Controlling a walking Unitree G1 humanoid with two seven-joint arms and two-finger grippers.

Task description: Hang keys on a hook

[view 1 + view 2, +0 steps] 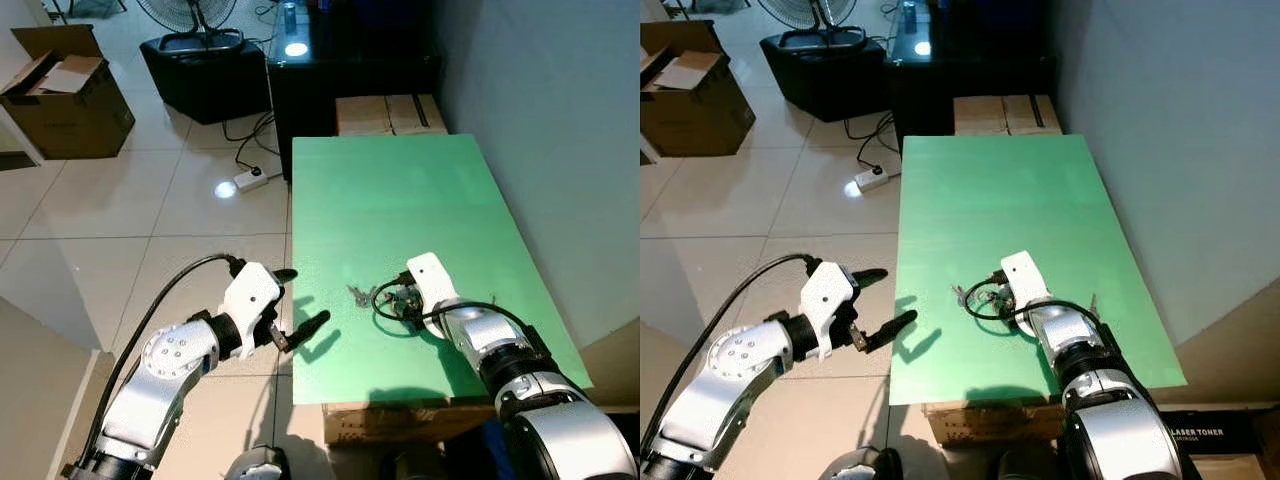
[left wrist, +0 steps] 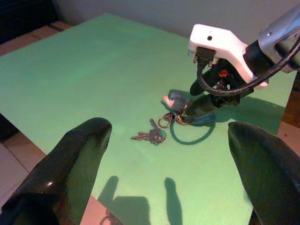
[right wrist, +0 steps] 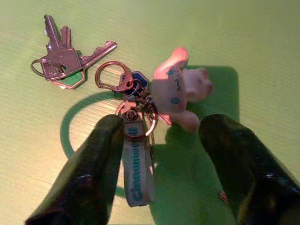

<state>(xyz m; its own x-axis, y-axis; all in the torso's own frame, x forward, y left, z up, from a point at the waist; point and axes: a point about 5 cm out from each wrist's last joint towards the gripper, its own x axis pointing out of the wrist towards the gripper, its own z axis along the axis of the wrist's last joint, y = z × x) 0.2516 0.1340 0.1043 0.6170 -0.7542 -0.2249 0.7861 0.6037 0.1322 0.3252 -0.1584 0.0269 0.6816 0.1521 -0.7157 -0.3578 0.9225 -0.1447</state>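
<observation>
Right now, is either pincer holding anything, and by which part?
Nothing is held. The right pincer is open astride the key bunch on the green table; the left pincer hovers open beside the table.

Bright light from above gives a white glare on the tiled floor (image 1: 225, 188) at the upper left of the head views and sharp dark shadows on the green table (image 1: 400, 200), while the near black fingers (image 2: 70, 168) look soft and out of focus in the wrist views.
</observation>
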